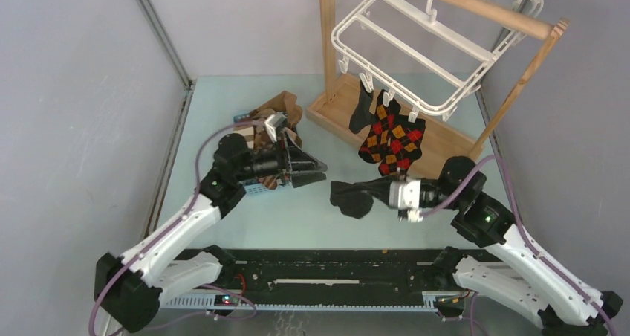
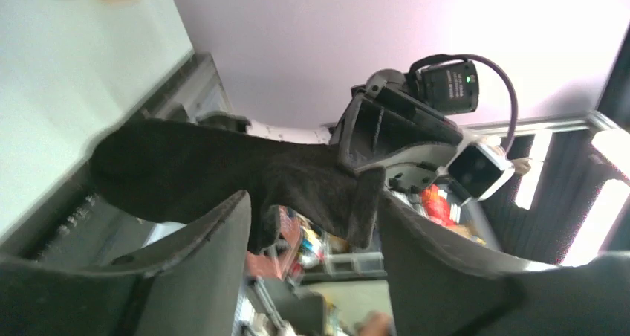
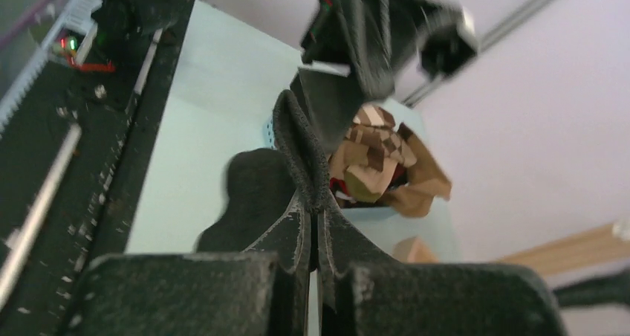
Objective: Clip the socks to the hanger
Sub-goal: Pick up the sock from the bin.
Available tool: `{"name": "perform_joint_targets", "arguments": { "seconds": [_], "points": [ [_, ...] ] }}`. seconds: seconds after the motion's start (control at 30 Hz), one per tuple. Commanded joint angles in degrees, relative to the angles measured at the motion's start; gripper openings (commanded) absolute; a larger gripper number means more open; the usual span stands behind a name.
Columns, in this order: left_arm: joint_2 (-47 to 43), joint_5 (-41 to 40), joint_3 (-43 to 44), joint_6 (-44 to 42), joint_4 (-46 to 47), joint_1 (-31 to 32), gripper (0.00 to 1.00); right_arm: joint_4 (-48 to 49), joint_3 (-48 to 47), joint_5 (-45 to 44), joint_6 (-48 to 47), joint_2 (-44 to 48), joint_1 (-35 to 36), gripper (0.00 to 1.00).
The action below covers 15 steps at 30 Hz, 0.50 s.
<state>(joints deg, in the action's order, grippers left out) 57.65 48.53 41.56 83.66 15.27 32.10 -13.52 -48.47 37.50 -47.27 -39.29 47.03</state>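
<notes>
Clearly the right tool (image 1: 388,192) is pinched shut on one end of a black sock (image 1: 351,198), near the counter's (image 1: 223,113) middle. The left tool (image 1: 321,172), at the sock's 10 o'clock, stands wide open, gripping nothing. The hanger (image 1: 336,39) hangs at 1 o'clock. The sock is limp and light and will likely droop, so hold it by the cuff edge.

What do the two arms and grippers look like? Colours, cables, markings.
The left arm and right arm have white shells, black joints, a purple cable looped along each, a green light on one joint. The left gripper and right gripper are black, with two tapered fingers.
</notes>
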Motion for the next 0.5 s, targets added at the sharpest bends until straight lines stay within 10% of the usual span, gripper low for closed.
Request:
{"name": "perform_joint_targets", "arguments": {
  "seconds": [0.0, 0.23, 0.47],
  "points": [
    [-8.95, -9.00, 7.15, -33.96, -9.98, -1.03, 0.69, 4.48, -3.69, 8.01, 32.06, -1.32, -9.65, 0.00],
    [-18.37, -14.53, -3.63, -71.90, 9.15, -0.98, 0.88, 7.50, -5.29, 1.41, 49.19, -1.89, -17.43, 0.00],
    [-8.60, -14.63, 3.58, -75.22, 13.10, -1.14, 0.89, 4.57, -10.39, -14.00, 39.09, -4.86, -12.09, 0.00]
  ]
}}
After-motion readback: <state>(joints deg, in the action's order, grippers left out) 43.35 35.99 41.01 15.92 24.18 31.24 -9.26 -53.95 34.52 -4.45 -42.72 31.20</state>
